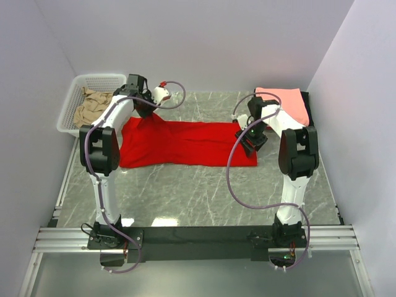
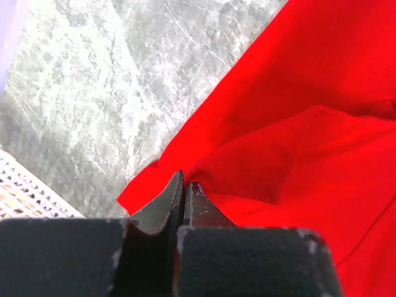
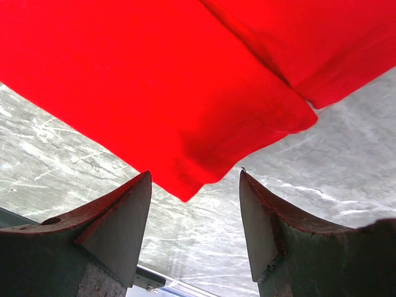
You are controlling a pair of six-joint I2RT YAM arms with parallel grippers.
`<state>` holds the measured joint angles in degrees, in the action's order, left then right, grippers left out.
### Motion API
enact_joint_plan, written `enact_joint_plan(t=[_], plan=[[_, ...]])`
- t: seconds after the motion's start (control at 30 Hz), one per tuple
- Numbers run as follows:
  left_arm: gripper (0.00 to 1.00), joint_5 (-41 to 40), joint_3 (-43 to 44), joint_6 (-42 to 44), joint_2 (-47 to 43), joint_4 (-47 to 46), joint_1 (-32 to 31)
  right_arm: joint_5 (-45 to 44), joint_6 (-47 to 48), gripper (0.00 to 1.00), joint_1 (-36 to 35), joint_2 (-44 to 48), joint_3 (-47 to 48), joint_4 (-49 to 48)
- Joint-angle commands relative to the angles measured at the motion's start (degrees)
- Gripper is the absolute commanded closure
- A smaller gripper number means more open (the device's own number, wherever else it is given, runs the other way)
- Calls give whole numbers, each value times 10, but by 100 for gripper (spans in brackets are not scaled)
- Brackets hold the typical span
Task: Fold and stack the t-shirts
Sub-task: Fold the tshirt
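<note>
The bright red t-shirt (image 1: pixel 185 143) lies spread across the middle of the marble table. My left gripper (image 1: pixel 143 106) is shut on its far left corner, the cloth pinched between the jaws in the left wrist view (image 2: pixel 184 179), where the red t-shirt (image 2: pixel 297 111) fills the right side. My right gripper (image 1: pixel 252 140) is open at the shirt's right edge. In the right wrist view (image 3: pixel 195 185) a corner of the red shirt (image 3: pixel 185 86) lies just ahead of the spread fingers, not held. A salmon-pink t-shirt (image 1: pixel 288 102) lies folded on a black one (image 1: pixel 309 108) at the far right.
A white mesh basket (image 1: pixel 77 96) at the far left holds a tan shirt (image 1: pixel 91 105). Its mesh also shows in the left wrist view (image 2: pixel 28 195). Purple-grey walls close in the table on three sides. Bare marble (image 1: pixel 198 192) lies in front of the red shirt.
</note>
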<state>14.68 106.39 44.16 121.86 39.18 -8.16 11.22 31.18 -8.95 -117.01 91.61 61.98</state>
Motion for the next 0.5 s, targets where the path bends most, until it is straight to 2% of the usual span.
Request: enact_joint_plan(t=[0.0,0.07,0.27,0.43,0.47], plan=[[99,-6,12,-7,-1,-8,1,2,1,35,7,12,35,9],[99,-12,-6,-13,-12,-9,-4,1,2,35,8,7,40,11],[79,25,-58,-10,-66,67,-16,0,6,35,8,4,48,19],[77,61,-151,17,-139,122,-42,-2,8,35,7,1,52,23],[72,63,-162,24,-146,138,-45,-3,8,35,7,0,55,23]])
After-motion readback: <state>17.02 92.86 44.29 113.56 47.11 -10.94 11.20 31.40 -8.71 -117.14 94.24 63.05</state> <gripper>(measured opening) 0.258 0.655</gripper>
